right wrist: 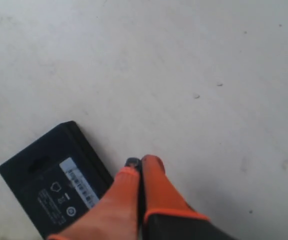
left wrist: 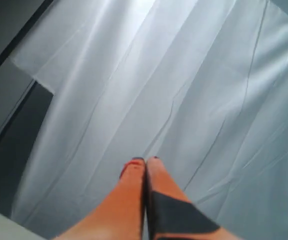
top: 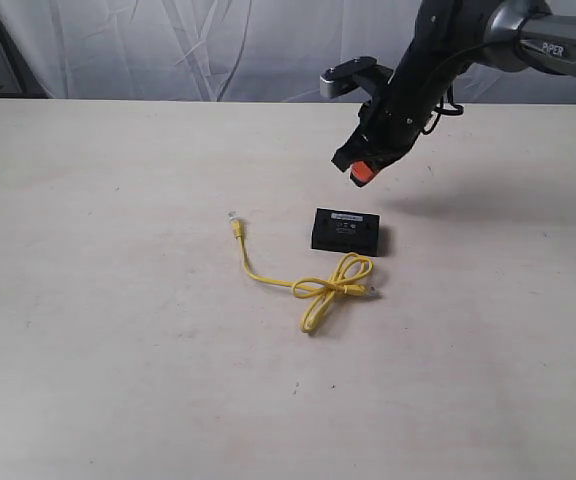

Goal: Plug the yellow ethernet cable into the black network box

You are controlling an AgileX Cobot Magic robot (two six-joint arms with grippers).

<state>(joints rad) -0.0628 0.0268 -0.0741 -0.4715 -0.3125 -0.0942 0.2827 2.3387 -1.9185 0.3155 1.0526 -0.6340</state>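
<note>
The right gripper (top: 362, 170), its orange jaws pressed together and holding nothing, hangs over the table (top: 118, 350) just past the far side of the one black network box (top: 345, 231), with the one yellow ethernet cable (top: 313, 288) looped just beside the box's near edge and trailing left.

The black network box (top: 345, 231) and the yellow ethernet cable (top: 313, 288) lie near the middle of the counter (top: 108, 360). The cable's loose loop sits just beside the box on the side of the near edge, so that side is crowded. The right fingers (top: 361, 173) hang pressed together in the air above the bare strip between the box and the far edge. Wide flat room lies toward the left edge, the near edge and both near corners.
</note>
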